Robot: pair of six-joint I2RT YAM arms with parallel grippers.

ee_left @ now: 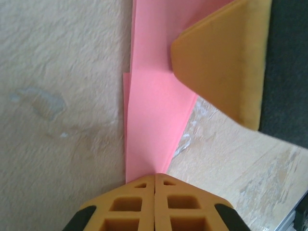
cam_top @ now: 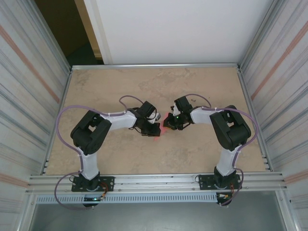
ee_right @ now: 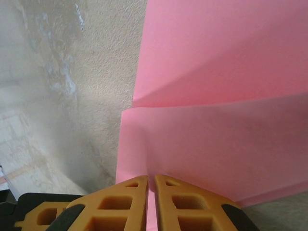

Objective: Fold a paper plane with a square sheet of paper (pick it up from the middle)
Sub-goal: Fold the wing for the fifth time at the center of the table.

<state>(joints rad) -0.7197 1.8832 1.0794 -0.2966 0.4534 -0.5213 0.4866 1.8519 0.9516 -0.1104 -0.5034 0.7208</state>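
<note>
Out in the middle of the table [cam_top: 202, 86] the two arms meet nose to nose, with the pink paper [cam_top: 164, 121] stretched between them. The left claw [ee_left: 155, 179] is pressed together on one narrow end, and the sheet runs lengthwise straight away from it toward the right claw [ee_right: 150, 180], which is at the long side, part way along. Neither arm is nearer; only the left is at an end, so the next crease depends on that claw-to-claw line. The paper is thin, matte and plain, already doubled into overlapping layers with a sharp slanting fold. The finger pads [ee_left: 221, 62] are blunt orange foam wedges, and the tabletop is rough, mottled beige. The paper lies on the tabletop.
</note>
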